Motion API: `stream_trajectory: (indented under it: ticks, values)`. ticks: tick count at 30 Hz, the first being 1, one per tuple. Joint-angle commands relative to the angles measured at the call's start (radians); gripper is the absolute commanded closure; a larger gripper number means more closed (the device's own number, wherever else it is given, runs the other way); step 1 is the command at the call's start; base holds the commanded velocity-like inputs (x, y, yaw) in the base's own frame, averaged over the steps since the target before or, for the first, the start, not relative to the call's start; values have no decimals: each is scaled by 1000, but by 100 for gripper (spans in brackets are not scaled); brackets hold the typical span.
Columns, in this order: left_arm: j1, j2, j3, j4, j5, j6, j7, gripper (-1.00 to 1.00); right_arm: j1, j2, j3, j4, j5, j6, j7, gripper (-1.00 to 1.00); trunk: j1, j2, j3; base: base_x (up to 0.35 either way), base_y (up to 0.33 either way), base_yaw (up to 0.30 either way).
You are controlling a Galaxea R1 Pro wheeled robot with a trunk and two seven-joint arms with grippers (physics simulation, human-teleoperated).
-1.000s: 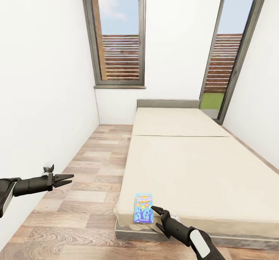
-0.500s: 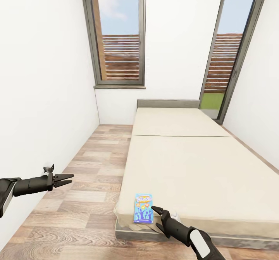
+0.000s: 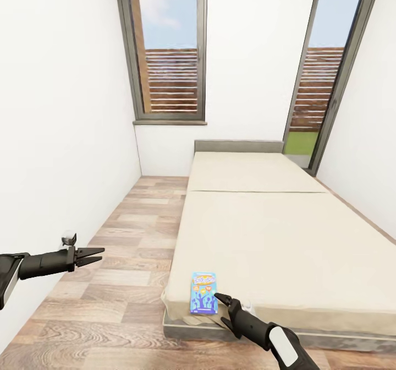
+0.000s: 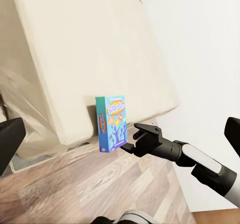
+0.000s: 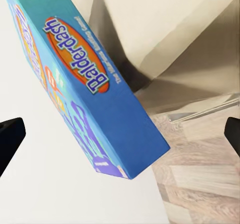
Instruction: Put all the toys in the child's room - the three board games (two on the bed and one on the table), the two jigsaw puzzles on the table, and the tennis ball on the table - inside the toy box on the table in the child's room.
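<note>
Shifted slightly since a second ago: the whole head view sits a little lower on the room, so the bed foot and game show a touch higher; the arms hold the same poses.

Bed (image 3: 264, 232): low, wide, beige mattress on a grey frame, headboard at the far wall between two tall windows. Wood floor (image 3: 132, 232) runs along its left side.

Game (image 3: 203, 293): blue flat box lettered Balderdash, standing upright against the mattress's end at the near left corner of the bed, close to the foot edge. Seen also in the left wrist view (image 4: 111, 123) and at close range in the right wrist view (image 5: 80, 84).

Right gripper (image 3: 222, 299): reaching in over the bed's near edge, tips just beside the game's right side; touching or not cannot be told. Fingers spread, each dark tip at an opposite side of the right wrist view, the game between them and ahead.

Left gripper (image 3: 93, 255): over the floor near the left wall, well apart from the bed. Fingers spread wide, holding nothing.
</note>
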Motion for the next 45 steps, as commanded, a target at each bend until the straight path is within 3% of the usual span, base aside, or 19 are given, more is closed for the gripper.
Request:
stream_trajectory:
  ticks: [1, 6, 12, 45]
  values:
    - [0, 0, 2, -1, -8, 11, -7, -100, -1, 1, -7, 0, 0, 7, 1, -100, 0, 0, -1, 0, 0, 0]
    - [-1, 0, 3, -1, -8, 11, -7, -100, -1, 1, -7, 0, 0, 7, 1, -100, 0, 0, -1, 0, 0, 0]
    - [0, 0, 3, -1, -8, 11, -7, -100, -2, 1, -7, 0, 0, 7, 0, -100, 23, -42, -20, 0, 0, 0]
    - [-1, 1, 3, -1, -8, 10, -7, -100, -2, 1, -7, 0, 0, 7, -1, -100, 23, -42, -20, 0, 32, 0]
